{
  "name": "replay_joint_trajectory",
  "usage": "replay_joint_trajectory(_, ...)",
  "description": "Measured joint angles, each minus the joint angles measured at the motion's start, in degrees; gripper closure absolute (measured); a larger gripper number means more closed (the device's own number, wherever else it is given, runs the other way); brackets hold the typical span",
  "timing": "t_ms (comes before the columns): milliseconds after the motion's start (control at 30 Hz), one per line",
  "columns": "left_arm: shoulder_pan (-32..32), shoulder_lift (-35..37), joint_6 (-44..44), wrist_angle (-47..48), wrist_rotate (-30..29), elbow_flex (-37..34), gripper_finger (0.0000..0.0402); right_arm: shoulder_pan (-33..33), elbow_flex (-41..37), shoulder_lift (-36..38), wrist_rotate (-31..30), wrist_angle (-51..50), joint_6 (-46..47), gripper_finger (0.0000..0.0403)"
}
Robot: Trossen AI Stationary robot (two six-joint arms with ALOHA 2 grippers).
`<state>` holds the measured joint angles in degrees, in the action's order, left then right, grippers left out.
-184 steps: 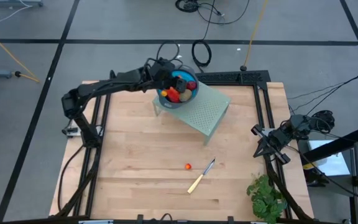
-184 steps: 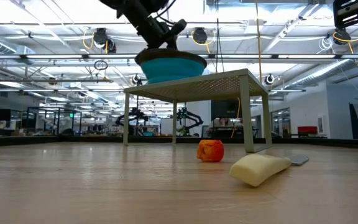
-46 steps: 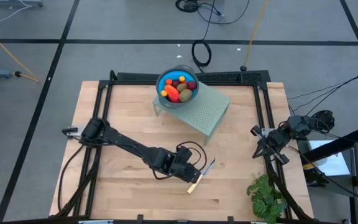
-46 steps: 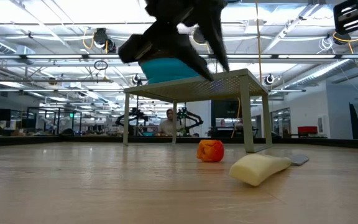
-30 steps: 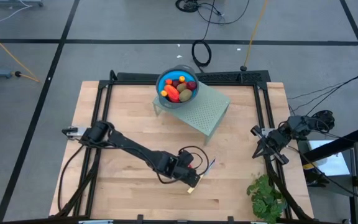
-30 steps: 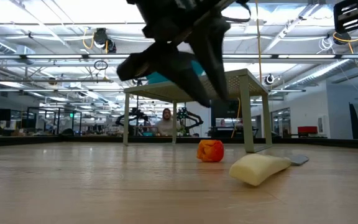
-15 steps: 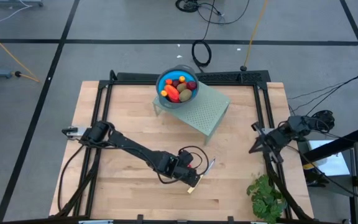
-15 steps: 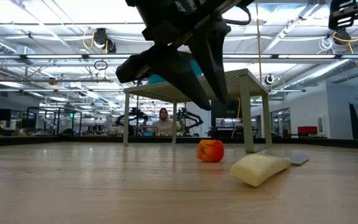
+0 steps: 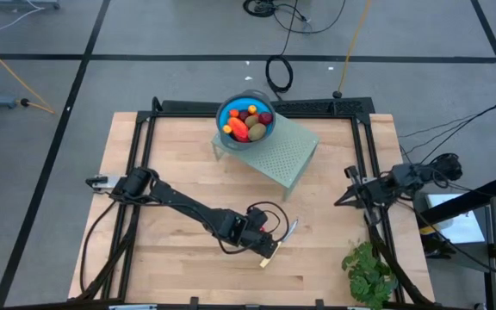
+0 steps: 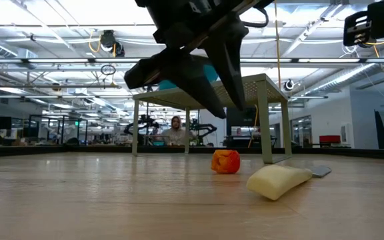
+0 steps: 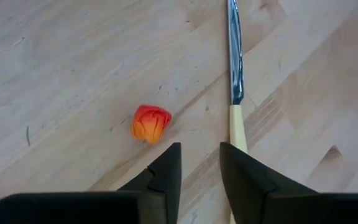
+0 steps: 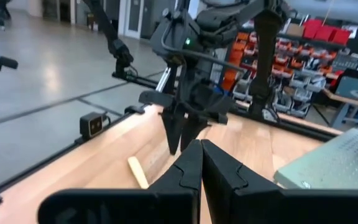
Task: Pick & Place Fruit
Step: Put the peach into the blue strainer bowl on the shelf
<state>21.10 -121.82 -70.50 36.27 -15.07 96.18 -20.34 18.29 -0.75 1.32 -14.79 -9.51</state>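
Observation:
A small orange-red fruit (image 11: 151,122) lies on the wooden table (image 9: 179,172), left of a pale-handled knife (image 11: 235,118). My left gripper (image 11: 201,168) hangs open just above the table, slanting down. Its fingertips stand between the fruit and the knife handle and touch neither. In the low view the fruit (image 10: 226,161) sits below the left gripper (image 10: 231,110). The other fruit fills a blue bowl (image 9: 246,120) on a pale green perforated stand (image 9: 282,153). My right gripper (image 12: 199,149) is shut and empty at the table's right edge (image 9: 341,200).
The knife (image 9: 278,242) lies slanted near the table's middle, its handle (image 10: 279,180) toward the near edge. A leafy green bunch (image 9: 368,271) sits at the near right corner. Black frame rails (image 9: 140,155) run along the table's sides. A person (image 10: 175,131) shows far back in the room.
My right gripper has swung round at the table's right edge. It now points level toward the table's left and has sunk a little. My left gripper has come across and down from the bowl to the small fruit, which has not moved.

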Motion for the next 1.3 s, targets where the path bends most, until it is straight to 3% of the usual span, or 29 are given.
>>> replay_joint_trajectory(400,-1.7,0.0,-0.3,0.0,0.1,0.0,0.017,0.0,-7.6,0.0,0.2,11.1,1.2,0.0403)
replay_joint_trajectory(533,-3.2,0.0,4.3,0.0,2.4,0.0,0.0147,0.0,-8.6,0.0,0.2,12.9,1.3,0.0403)
replay_joint_trajectory(900,-6.4,-0.1,16.3,2.7,6.4,0.0,0.0135,0.0,-9.0,0.0,0.2,13.8,0.9,0.0403)
replay_joint_trajectory(1300,-4.8,-0.9,19.5,3.4,5.6,0.0,0.0135,0.0,-9.0,0.0,0.2,13.7,0.9,0.0403)
